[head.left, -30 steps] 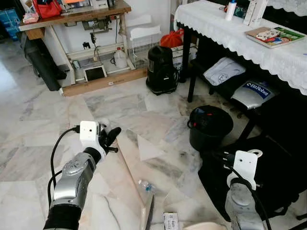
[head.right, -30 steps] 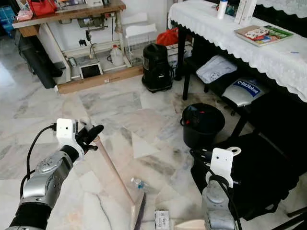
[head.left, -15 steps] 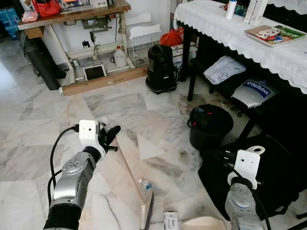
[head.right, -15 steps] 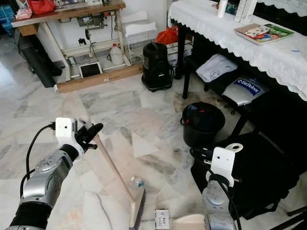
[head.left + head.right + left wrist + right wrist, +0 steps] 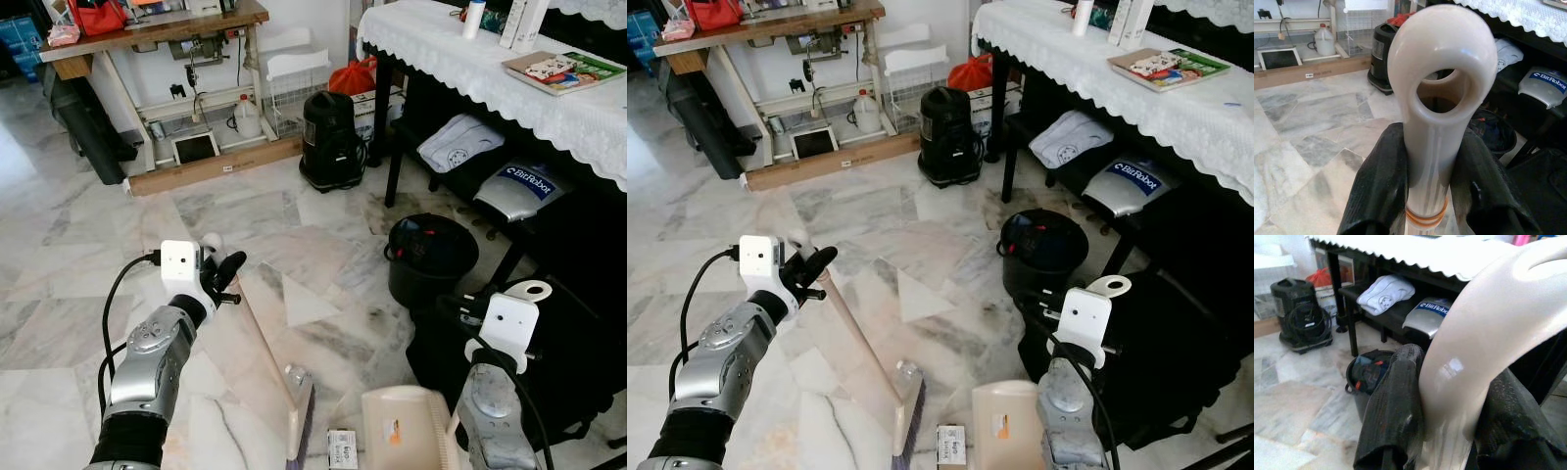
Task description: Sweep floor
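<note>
Left gripper [image 5: 227, 277] holding the broom [image 5: 277, 380] over the marble floor [image 5: 69, 245].
Its head is lying near a small box [image 5: 342, 449] and cream dustpan [image 5: 407, 432]; a black bucket [image 5: 431, 258] is standing farther right.

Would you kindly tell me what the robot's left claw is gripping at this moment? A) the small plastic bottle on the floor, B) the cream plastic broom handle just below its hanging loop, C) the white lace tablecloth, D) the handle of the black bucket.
B: in the left wrist view the left claw has its black fingers pressed on either side of the cream plastic broom handle, just below its hanging loop.
</note>
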Available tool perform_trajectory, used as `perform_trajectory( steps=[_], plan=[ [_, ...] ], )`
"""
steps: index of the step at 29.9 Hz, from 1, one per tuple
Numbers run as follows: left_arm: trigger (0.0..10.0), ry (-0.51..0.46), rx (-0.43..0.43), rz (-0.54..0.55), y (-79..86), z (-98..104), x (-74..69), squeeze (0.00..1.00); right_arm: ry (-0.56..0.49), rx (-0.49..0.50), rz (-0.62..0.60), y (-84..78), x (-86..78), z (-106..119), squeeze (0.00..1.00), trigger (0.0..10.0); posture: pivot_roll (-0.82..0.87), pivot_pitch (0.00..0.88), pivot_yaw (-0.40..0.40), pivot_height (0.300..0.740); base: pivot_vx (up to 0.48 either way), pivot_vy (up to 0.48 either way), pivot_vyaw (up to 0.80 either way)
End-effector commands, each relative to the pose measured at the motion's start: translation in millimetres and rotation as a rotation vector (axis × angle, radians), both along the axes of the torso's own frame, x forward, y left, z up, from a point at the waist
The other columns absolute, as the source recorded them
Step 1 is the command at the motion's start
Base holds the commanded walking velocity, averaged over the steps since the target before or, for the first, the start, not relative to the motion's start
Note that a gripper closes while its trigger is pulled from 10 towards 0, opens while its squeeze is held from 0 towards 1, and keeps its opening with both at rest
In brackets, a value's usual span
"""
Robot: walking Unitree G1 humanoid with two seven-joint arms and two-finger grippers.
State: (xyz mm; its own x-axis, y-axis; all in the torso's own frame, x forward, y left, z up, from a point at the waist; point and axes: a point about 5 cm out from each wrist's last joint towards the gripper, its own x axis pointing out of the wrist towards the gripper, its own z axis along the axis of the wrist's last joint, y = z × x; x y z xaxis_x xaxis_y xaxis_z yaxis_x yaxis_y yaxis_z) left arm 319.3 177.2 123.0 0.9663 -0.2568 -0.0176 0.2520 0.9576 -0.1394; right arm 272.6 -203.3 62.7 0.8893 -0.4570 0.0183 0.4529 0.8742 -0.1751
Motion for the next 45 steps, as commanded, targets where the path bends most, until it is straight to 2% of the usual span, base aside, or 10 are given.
perform_trajectory(
  steps=[1,20,25,32,36,39,45],
  plan=[
    [10.0,-0.031,-0.016,0.013,3.5,6.4,2.2,0.0,0.004,-0.018,0.008,0.7,0.4,-1.3,0.0,10.0,-0.05,0.033,0.077,0.74,0.0,0.0,0.0],
    [10.0,-0.02,0.031,0.044,10.9,1.1,0.4,0.0,0.093,-0.061,0.046,4.7,-15.4,-35.1,0.0,10.0,-0.04,0.026,0.084,0.74,0.0,0.0,0.0],
    [10.0,0.009,0.079,0.077,15.7,-12.2,-0.9,0.0,0.1,-0.062,0.046,5.3,-17.1,-38.6,0.0,10.0,-0.05,0.013,0.087,0.74,0.0,0.0,0.0],
    [10.0,0.084,0.093,0.031,9.6,-28.0,-0.2,0.0,0.097,-0.061,0.049,6.6,-17.7,-41.7,0.0,10.0,-0.05,0.006,0.089,0.74,0.0,0.0,0.0],
    [10.0,0.128,0.052,0.039,8.5,-37.1,0.5,0.0,0.093,-0.062,0.05,7.4,-17.2,-41.6,0.0,10.0,-0.06,0.005,0.089,0.74,0.0,0.0,0.0],
    [10.0,0.193,-0.056,0.055,2.2,-50.9,3.8,0.0,0.087,-0.063,0.047,6.2,-16.8,-40.7,0.0,10.0,-0.07,0.008,0.082,0.74,0.0,0.0,0.0],
    [10.0,0.23,-0.134,0.027,-8.3,-53.8,8.0,0.0,0.085,-0.068,0.045,3.2,-16.5,-39.8,0.0,10.0,-0.08,0.009,0.079,0.74,0.0,0.0,0.0]
  ],
)
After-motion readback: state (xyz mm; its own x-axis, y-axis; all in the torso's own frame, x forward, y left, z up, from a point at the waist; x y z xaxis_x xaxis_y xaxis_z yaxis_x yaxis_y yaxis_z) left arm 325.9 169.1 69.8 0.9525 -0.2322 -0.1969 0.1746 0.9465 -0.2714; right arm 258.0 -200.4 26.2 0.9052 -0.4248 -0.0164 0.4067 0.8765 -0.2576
